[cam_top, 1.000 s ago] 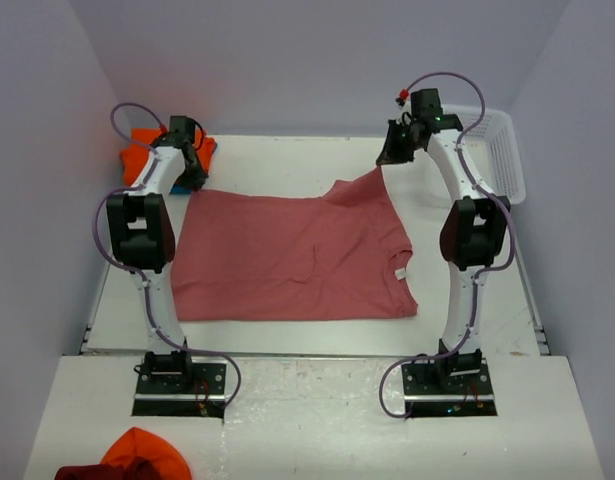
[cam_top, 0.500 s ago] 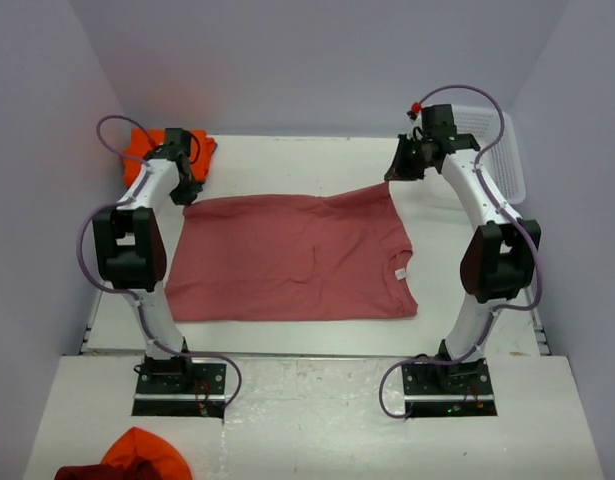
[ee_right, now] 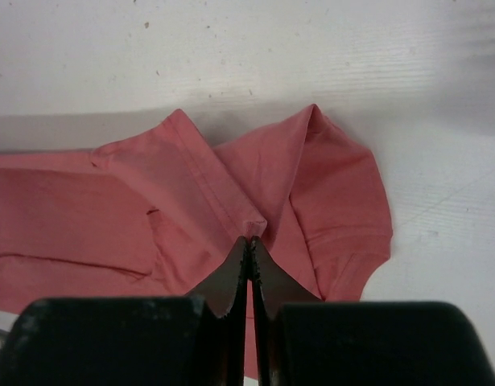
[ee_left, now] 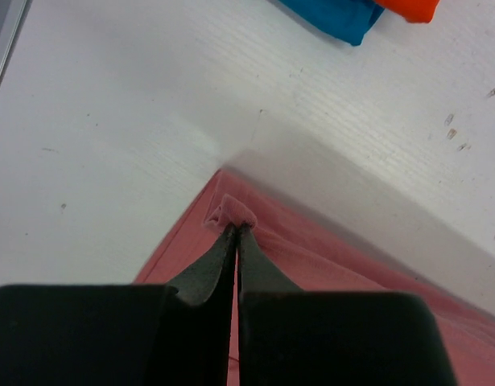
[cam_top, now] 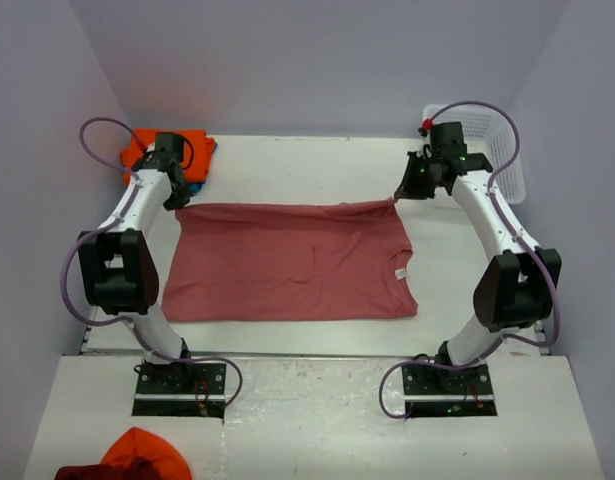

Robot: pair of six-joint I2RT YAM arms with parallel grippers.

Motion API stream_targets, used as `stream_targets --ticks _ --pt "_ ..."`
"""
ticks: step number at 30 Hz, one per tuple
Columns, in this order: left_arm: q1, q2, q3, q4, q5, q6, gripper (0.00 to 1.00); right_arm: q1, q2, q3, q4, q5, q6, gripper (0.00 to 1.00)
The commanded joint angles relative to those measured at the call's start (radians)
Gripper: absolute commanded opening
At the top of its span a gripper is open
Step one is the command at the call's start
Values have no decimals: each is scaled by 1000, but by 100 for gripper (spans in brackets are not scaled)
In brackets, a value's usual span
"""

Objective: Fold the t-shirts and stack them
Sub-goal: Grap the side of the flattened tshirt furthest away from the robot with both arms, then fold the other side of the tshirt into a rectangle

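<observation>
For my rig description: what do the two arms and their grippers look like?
Left arm and right arm alike: white links, bulky black joint housings, black base plates. Thin lavender cables loop beside them; a small red fitting sits near the right wrist. The left gripper and right gripper each have two black fingers tapering to thin tips.

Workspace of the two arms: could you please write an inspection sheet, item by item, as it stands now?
Surface: white table, a few dark specks.
Job's things: salmon-red t-shirt with its far edge lifted by both grippers, white tag at its right edge; orange t-shirt and teal-blue t-shirt at the far left corner.
Clutter: white lattice basket far right; orange and dark red cloth on the near ledge.
Grippers: left end effector shut on the shirt's far left corner; right end effector shut on cloth by its far right sleeve.
Cables: purple cables loop along both arms, none on the shirt.
Surroundings: pale walls; nothing else seen.
</observation>
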Motion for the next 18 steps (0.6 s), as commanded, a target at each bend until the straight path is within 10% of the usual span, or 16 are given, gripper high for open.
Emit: stream_targets --ticks 1,18 --pt "7 -89 -41 -3 -51 -8 0 6 -86 -46 7 34 15 0" --pt "1 -270 -254 0 -54 -2 0 18 -298 -286 25 62 46 0"
